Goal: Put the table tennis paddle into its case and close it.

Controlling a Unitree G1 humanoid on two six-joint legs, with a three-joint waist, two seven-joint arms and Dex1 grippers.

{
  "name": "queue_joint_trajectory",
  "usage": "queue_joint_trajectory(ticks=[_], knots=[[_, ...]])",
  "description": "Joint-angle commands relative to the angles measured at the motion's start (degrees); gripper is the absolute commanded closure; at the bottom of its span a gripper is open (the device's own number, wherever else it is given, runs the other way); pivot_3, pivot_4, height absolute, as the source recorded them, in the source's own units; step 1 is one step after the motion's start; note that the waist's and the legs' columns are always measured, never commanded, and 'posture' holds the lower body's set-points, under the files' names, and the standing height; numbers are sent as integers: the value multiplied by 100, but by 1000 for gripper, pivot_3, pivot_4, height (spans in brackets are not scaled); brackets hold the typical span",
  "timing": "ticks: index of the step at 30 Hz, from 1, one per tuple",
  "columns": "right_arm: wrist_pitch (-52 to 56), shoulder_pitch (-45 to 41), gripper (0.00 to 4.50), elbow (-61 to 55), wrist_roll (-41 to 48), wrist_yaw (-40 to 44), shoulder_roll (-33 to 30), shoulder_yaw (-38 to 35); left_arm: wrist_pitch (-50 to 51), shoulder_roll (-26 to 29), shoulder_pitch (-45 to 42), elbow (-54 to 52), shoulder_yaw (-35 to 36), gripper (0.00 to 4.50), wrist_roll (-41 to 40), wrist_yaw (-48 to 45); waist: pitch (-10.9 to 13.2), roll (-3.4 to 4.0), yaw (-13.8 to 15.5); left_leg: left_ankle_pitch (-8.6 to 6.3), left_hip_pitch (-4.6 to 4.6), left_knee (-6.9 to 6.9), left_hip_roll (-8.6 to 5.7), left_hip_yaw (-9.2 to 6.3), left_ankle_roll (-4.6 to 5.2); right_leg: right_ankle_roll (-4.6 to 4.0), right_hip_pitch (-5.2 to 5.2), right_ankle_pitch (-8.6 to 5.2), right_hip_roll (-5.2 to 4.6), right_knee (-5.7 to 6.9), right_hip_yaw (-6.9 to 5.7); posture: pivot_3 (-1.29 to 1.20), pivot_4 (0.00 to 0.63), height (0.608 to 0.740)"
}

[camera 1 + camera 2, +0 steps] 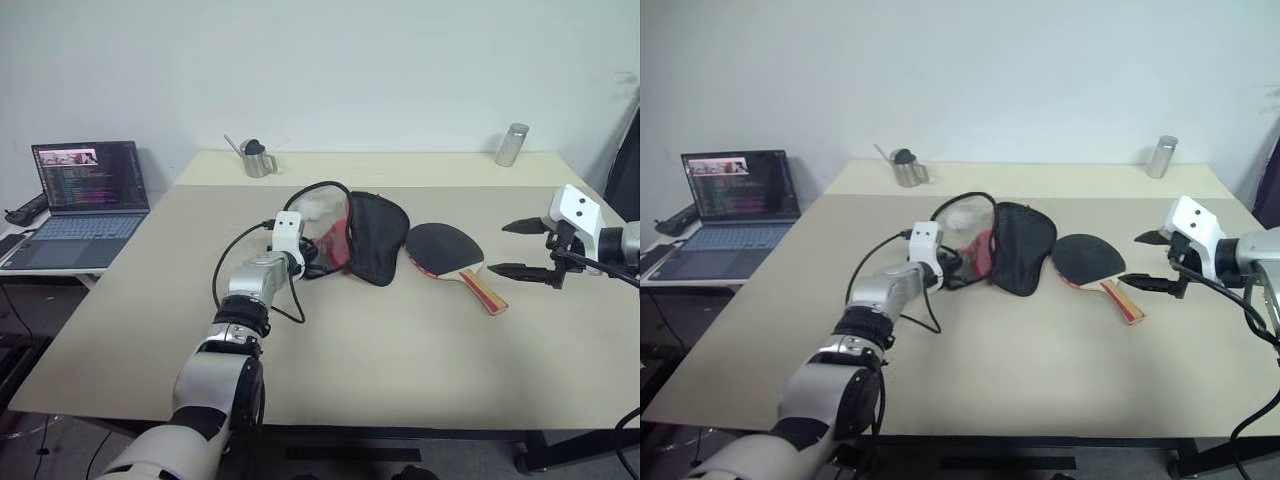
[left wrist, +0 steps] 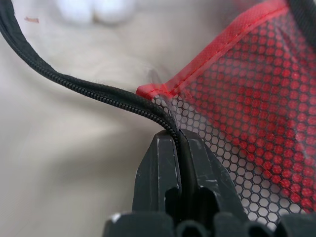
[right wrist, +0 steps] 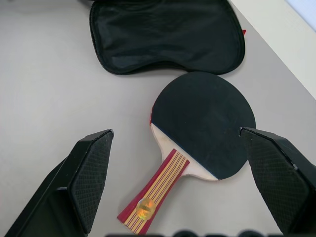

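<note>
So the case (image 1: 375, 235) is lying open in the middle of the desk (image 1: 400, 340), black side flopped out and the red mesh half lifted a bit. The left gripper (image 2: 178, 148) has its fingers pinched tight on the zipper rim right at the red mesh edge. The paddle (image 3: 200, 128) sits flat on the desk just beside the case, black face up, handle pointing toward the robot. The right gripper (image 1: 522, 248) hovers near the handle with its fingers spread wide, holding nothing.
</note>
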Motion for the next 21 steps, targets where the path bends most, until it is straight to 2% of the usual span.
queue_joint_trajectory(ticks=[1, 4, 5, 10, 15, 19, 21], knots=[[24, 1, 0, -211, 113, -26, -177, -275, 304, 236, 276, -976, -164, 4470, 121, 6, 0, 0, -23, 0, 0, 0, 0, 0, 0, 0, -1, 0, 0, 1, 1, 0, 150, 740], [38, 18, 0, -231, 116, -36, -180, -279, 565, 387, 537, -1499, -256, 4470, 174, 10, 0, 0, -30, 0, 1, 0, 1, 2, 0, 0, -4, 0, 1, 7, 3, 0, 150, 740], [39, 34, 0, -236, 122, -34, -186, -285, 615, 463, 632, -1643, -311, 4237, 251, 39, 0, 0, -27, 0, 1, 1, 1, 2, 0, 0, -4, 0, 1, 9, 3, 0, 150, 740], [60, 32, 0, -255, 132, -37, -167, -255, 719, 733, 987, -1990, -478, 2702, 532, 191, 0, 0, -19, 0, 5, 2, 0, 1, 0, 0, 0, 0, 1, 11, 3, 0, 150, 740], [25, -31, 0, -185, 116, -11, -141, -196, 827, 838, 1239, -2450, -551, 851, 541, 84, 0, 0, -14, 0, 4, 3, 0, 1, 0, -1, -1, 0, 0, 9, 4, 0, 150, 740], [48, -54, 0, -173, 85, -31, -74, -104, 1007, 957, 1321, -2872, -527, 851, 412, -222, 0, 0, -19, 0, 4, 2, 1, 1, 0, -1, 0, 0, 0, 10, 3, 0, 150, 740], [206, -47, 0, -169, -64, -404, 111, -35, 1056, 1142, 1421, -3235, -516, 851, 273, -567, 0, 0, -42, 0, 5, 2, 2, 2, 0, -1, -1, 0, 0, 10, 4, 0, 150, 740]])
